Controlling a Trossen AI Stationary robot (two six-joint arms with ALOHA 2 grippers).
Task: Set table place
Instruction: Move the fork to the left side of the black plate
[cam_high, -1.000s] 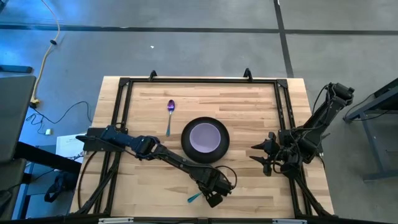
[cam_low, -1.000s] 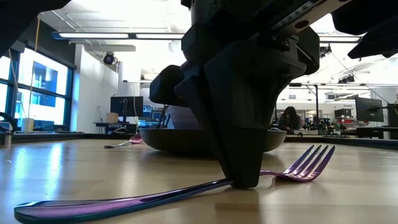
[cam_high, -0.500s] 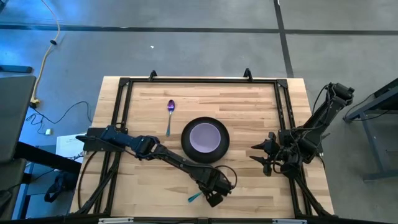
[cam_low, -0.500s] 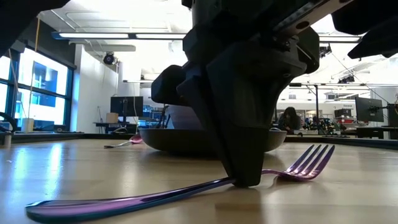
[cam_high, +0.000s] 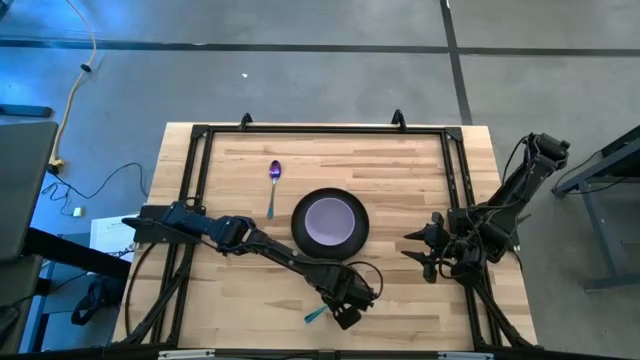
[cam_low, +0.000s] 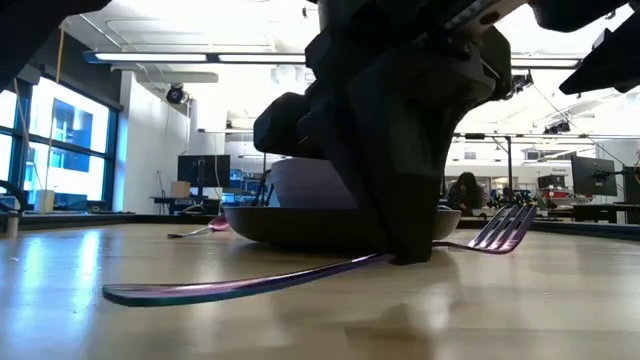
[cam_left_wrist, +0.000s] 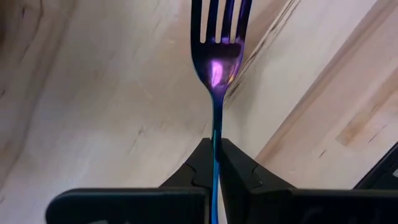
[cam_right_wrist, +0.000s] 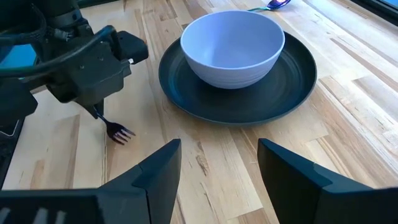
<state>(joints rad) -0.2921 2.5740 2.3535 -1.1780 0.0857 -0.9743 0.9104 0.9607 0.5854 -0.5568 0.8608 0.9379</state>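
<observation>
Pale butcher-block planks make up the surface (cam_high: 400, 170), and on them the dark grey plate (cam_high: 352, 243) sits near the middle with the lavender bowl (cam_high: 329, 220) inside it. The purple-headed spoon (cam_high: 273, 184) lies apart at about 10 o'clock from the plate. The left pincer (cam_high: 345, 315), down at roughly 6 o'clock from the plate near the front edge, is clamped tight on the neck of the teal-handled fork (cam_high: 317, 316); the left wrist view shows the shaft pinched between the two fingers with the tines (cam_left_wrist: 216, 18) pointing away. Compared with a second ago, the fork has come up: in the low view its tine end (cam_low: 505, 228) now stands clear of the wood and the handle (cam_low: 240, 283) slopes down toward the planks, where before the whole utensil lay flat under the pincer. From above, the handle has also swung slightly. That suggests the grasp has taken and the carry toward a spot beside the plate can start; the thin handle trailing low could drag or twist in the grip. The right pincer (cam_high: 422, 252) waits at 3 o'clock from the plate, its fingers partly open and holding nothing.
</observation>
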